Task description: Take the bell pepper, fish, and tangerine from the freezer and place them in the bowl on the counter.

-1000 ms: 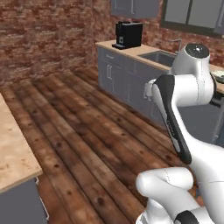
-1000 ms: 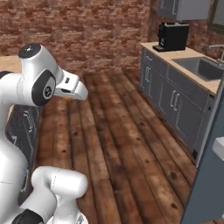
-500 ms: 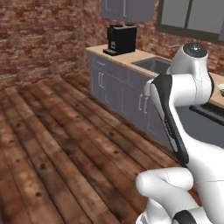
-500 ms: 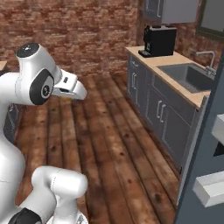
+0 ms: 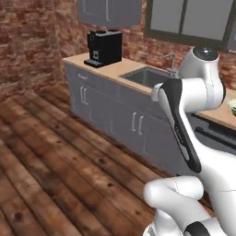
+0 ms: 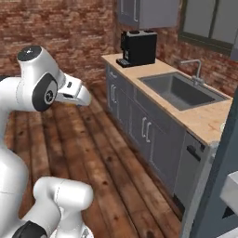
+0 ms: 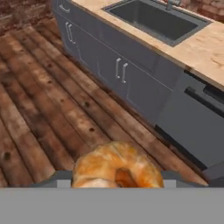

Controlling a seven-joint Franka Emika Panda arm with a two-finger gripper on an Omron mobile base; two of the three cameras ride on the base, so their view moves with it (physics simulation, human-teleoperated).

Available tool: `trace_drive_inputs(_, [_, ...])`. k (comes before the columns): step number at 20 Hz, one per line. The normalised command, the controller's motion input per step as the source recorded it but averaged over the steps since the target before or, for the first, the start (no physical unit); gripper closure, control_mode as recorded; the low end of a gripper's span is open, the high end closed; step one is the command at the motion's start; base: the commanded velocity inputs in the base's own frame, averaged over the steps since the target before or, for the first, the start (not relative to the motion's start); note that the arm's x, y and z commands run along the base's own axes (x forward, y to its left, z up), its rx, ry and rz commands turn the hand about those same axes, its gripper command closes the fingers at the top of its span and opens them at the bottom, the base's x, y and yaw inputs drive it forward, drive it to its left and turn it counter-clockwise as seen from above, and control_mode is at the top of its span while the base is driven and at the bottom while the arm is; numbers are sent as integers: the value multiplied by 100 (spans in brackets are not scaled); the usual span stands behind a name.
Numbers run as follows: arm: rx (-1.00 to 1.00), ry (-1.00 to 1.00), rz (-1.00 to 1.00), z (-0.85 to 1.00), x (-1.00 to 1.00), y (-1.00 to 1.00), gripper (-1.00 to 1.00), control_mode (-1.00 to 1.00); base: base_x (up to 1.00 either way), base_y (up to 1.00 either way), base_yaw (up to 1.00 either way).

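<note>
In the hand view my gripper (image 7: 114, 177) is shut on the tangerine (image 7: 109, 159), a mottled orange ball wedged between the two grey fingers (image 7: 57, 177). Below it lie the wooden floor and the tan counter (image 7: 205, 43) with its sink. My white hand (image 6: 74, 92) hangs in mid-air over the floor, left of the counter (image 6: 200, 118). A sliver of the pale green bowl (image 5: 233, 107) sits on the counter (image 5: 115, 69) at the far right edge. The freezer (image 6: 218, 186) shows its slate-blue edge and a white shelf at the right. The bell pepper and the fish are out of view.
A black coffee machine (image 5: 104, 47) stands at the counter's far end, with a sunken sink (image 6: 179, 89) and tap beside it. Dark grey cabinet doors (image 7: 109, 61) and a dishwasher front (image 7: 197, 118) line the counter. Brick walls stand behind, and wide wooden floor (image 5: 41, 156) spreads to the left.
The whole picture has shifted: the camera has turned and moved, bringing the counter, sink and coffee machine closer. The arm's pose and grip look unchanged.
</note>
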Motion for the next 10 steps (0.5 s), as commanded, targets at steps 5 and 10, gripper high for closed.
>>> trace_drive_inputs(5, [0, 0, 0, 0, 0, 0, 100, 100, 100, 0, -54])
trace_drive_inputs(10, [0, 0, 0, 0, 0, 0, 100, 100, 100, 0, -65])
